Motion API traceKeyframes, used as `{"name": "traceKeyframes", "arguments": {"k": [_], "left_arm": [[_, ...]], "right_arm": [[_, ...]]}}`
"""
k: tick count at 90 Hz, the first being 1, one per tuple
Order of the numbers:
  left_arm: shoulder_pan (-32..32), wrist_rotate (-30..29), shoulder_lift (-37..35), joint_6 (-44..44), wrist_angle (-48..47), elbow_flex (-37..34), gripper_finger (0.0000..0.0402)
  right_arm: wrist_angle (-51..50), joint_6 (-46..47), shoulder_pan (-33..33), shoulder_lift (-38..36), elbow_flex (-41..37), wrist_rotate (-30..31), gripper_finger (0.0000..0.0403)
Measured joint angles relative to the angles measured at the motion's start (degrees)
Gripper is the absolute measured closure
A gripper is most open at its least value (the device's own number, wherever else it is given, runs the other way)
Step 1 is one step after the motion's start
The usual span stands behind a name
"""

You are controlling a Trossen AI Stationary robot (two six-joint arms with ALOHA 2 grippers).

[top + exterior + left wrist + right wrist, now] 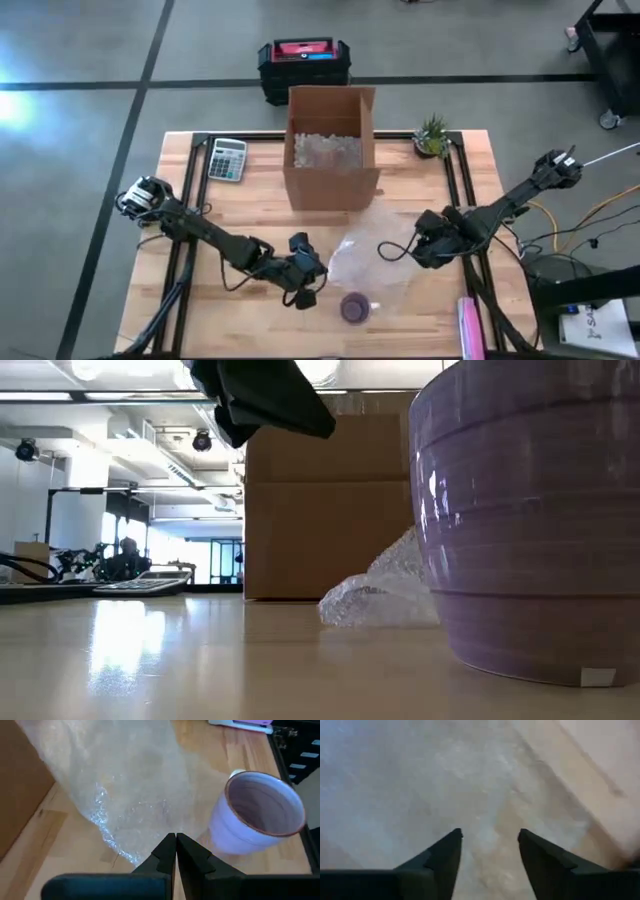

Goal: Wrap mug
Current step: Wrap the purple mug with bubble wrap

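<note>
Two grippers: we saw left gripper [175, 851] closed, empty, near mug [260, 812]; right gripper [489, 851] parted over wrap [395, 780].

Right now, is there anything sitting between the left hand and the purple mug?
Nothing visible is in the way. The left hand, fingers shut, hovers just beside the purple mug with bare table between them. The bubble wrap lies beyond the mug, toward the cardboard box.

Purple mug [354, 307] upright beside crumpled bubble wrap [368, 255].
</note>
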Motion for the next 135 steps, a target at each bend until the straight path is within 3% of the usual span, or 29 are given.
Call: {"name": "traceKeyframes", "arguments": {"k": [15,27,36,45,54,60,79,97,117,135], "left_arm": [[0.0,3.5,0.0,0.3,0.0,-0.2,0.0402],[0.0,3.8,0.0,0.3,0.3,-0.2,0.0402],[0.1,3.7,0.0,0.3,1.1,-0.2,0.0402],[0.1,3.7,0.0,0.3,2.4,-0.2,0.0402],[0.1,3.6,0.0,0.9,4.4,-0.2,0.0402],[0.4,3.5,0.0,1.7,6.2,-0.2,0.0402],[2.1,3.3,0.0,4.3,12.1,-0.2,0.0402],[4.1,3.3,-0.6,5.3,15.5,-0.2,0.0402],[4.1,-1.6,-8.9,-0.4,4.4,-0.2,0.0402],[4.2,2.4,-15.8,-6.1,-5.9,-0.2,0.0394]], "right_arm": [[14.0,-1.6,0.2,-6.8,-7.9,-3.7,0.017],[25.4,-1.6,0.0,-8.7,-15.5,-2.9,0.0168],[35.4,-2.2,0.0,-7.9,-19.3,-3.6,0.02],[45.0,-6.5,0.0,-7.4,-19.5,-5.0,0.0271],[52.4,-16.9,-0.1,-7.4,-15.6,-4.8,0.0364],[54.5,-25.0,-0.5,-7.5,-11.6,-3.8,0.039],[55.0,-41.6,-5.6,-4.8,0.1,2.7,0.0381],[56.0,-48.7,-13.6,6.0,6.2,2.3,0.04],[56.0,-50.8,-18.1,17.6,11.7,2.2,0.0395],[55.7,-56.4,-20.5,24.9,18.2,2.1,0.0395]]}}
